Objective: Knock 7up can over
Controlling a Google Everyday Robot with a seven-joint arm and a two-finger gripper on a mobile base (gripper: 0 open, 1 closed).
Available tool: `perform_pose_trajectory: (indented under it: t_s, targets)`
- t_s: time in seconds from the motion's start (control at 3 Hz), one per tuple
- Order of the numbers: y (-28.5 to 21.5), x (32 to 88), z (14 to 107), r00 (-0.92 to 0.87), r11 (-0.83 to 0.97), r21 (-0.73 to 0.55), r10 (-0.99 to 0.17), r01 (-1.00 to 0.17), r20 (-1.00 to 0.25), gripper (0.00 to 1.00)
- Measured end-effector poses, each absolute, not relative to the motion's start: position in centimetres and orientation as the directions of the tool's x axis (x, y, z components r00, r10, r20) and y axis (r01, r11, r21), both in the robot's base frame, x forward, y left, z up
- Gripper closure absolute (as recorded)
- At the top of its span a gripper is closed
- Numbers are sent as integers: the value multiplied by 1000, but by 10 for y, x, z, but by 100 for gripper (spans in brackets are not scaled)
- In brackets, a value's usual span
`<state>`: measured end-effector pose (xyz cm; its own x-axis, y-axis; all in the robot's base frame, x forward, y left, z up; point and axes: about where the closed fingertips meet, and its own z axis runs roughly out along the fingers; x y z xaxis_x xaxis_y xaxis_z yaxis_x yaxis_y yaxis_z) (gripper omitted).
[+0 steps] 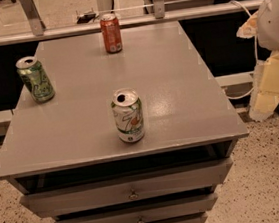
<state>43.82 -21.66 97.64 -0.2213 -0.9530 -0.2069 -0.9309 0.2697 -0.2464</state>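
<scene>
Standing upright, 7up can (128,116); gripper (270,88) cropped, right edge.

White-silver 7up can (128,116), green lettering; green can (35,79); red-orange can (111,33); all on grey cabinet (187,88). Cream-yellow gripper (270,91) right of cabinet.

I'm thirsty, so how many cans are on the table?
3. The white can stands near the front, the green can at the left edge, the red can at the back. The pincer hangs right of the table. None seems hidden.
</scene>
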Motion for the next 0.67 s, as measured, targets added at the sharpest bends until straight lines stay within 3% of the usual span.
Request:
perform_pose_trajectory:
  t_s: [0.33,0.67]
  targets:
    - [-216,438,976,-221,270,-245,-952,-931,-212,0]
    - [-192,449,946,-200,283,-175,-902,-943,-383,0]
